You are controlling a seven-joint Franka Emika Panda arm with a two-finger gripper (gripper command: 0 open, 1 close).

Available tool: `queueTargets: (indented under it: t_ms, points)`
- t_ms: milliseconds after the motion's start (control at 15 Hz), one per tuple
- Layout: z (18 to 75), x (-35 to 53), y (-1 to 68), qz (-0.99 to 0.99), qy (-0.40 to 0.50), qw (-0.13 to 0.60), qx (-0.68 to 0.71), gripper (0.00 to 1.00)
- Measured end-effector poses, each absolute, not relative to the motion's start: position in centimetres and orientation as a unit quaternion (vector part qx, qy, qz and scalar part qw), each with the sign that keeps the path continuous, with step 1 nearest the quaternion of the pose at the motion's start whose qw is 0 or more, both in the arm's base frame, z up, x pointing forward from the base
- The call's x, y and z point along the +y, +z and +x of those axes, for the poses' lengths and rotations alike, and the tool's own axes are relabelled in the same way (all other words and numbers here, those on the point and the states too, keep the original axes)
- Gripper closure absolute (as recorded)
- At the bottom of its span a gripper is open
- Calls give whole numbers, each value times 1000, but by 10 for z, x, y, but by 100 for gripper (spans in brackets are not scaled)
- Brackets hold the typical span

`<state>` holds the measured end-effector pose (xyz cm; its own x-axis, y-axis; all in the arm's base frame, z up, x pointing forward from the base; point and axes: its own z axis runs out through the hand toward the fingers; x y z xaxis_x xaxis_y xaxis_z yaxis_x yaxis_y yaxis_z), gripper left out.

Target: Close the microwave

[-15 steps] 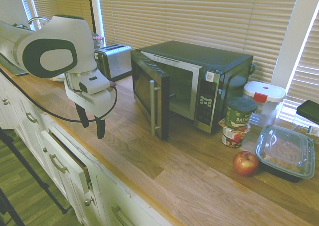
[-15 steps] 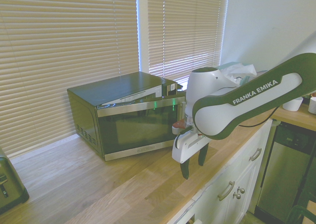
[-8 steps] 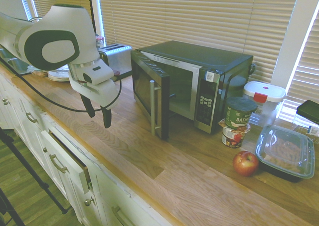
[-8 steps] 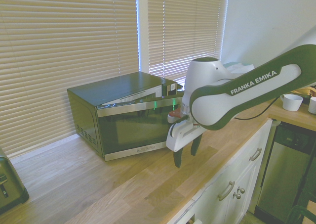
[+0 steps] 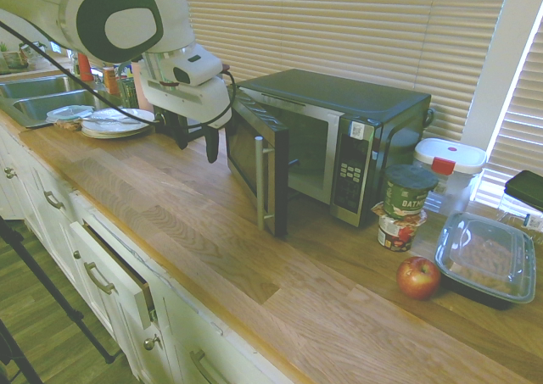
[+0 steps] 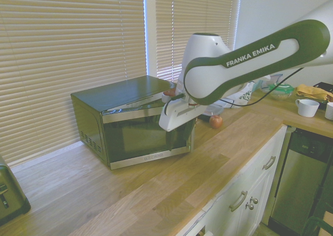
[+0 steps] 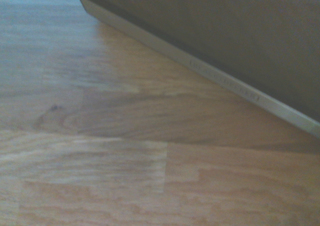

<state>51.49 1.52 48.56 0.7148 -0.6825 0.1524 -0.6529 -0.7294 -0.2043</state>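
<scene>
Now your fingers have gone up and come closer to the microwave door, which hasn't moved. They are apart and hold nothing. The microwave sits by the back edge of the counter, still open. You are likely lining up a push. Wood shows between the door and the front edge, so swing in from there.

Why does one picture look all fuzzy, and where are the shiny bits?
Wrist view: the wooden counter and door edge are blurry, lettering too soft to read. First exterior view: sharper, with pale shine on the microwave handle. Second exterior view: green glints along the door's top strip.
</scene>
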Motion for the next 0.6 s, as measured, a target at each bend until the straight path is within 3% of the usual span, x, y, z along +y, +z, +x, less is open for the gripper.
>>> queueTargets:
  t_ms: [600]
  points:
    - [600, -41, 506, -907, -97, 70, 404, 0]
